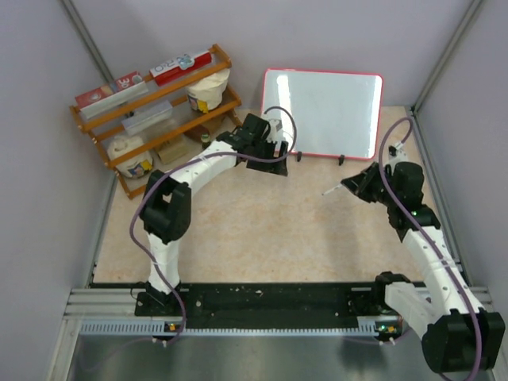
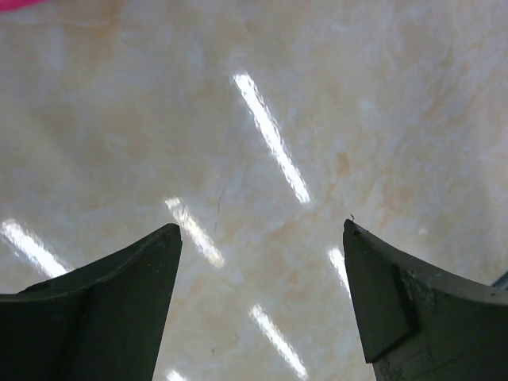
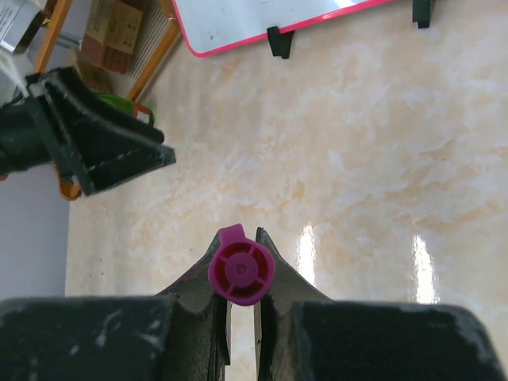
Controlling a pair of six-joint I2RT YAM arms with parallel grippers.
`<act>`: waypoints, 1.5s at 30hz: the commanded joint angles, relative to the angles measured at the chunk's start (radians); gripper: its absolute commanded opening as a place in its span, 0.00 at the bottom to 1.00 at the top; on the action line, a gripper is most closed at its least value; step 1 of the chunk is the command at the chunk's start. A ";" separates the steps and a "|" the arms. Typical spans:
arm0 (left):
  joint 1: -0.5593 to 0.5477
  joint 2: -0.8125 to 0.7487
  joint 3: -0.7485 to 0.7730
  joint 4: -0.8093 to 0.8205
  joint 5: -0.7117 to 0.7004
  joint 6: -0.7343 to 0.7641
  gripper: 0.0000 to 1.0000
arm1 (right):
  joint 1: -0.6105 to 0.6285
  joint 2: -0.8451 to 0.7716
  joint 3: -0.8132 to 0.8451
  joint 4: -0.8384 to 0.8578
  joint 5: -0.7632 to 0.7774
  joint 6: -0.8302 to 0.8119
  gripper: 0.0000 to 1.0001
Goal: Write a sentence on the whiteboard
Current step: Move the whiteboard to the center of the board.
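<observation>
Writing: print on the red-and-white boxes (image 1: pixel 181 67) too small to read; face of the whiteboard (image 1: pixel 333 111) glossy white, any lettering there not to be made out
Board axis: long side running left to right along the far edge of the table (image 1: pixel 262 230); face leaning back, turned toward the arms; standing on small black feet (image 3: pixel 278 41); thin red-pink frame, rounded corners
Board place: ahead of the right gripper (image 3: pixel 240 258) and off to its left, well apart from it; lower left corner just beyond the left gripper (image 2: pixel 262 234)
Right tool: closed tight on a marker (image 3: pixel 241 272); magenta butt end facing the wrist camera; marker lying along the fingers and sticking out past the tips, pointing leftward over the table in the top view
Left tool: jaws spread wide, nothing between them, only bare beige table under them; a sliver of pink frame at the top left corner of the left wrist view
Containers: wooden shelf (image 1: pixel 77 115) to the left of the left gripper, holding boxes, a white tub (image 1: pixel 208 91), a clear lidded box (image 1: pixel 149 117) and a cardboard box (image 1: pixel 171 149); contents not to be told
</observation>
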 commanded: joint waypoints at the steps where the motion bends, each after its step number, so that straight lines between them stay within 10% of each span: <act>1: -0.025 0.139 0.205 -0.083 -0.115 -0.010 0.86 | -0.035 -0.065 -0.006 -0.044 -0.020 -0.039 0.00; 14: -0.076 0.466 0.644 -0.159 -0.256 -0.015 0.98 | -0.057 -0.123 -0.010 -0.113 -0.006 -0.080 0.00; 45: -0.139 0.693 0.850 -0.017 -0.445 -0.094 0.61 | -0.059 -0.153 -0.030 -0.135 -0.008 -0.096 0.00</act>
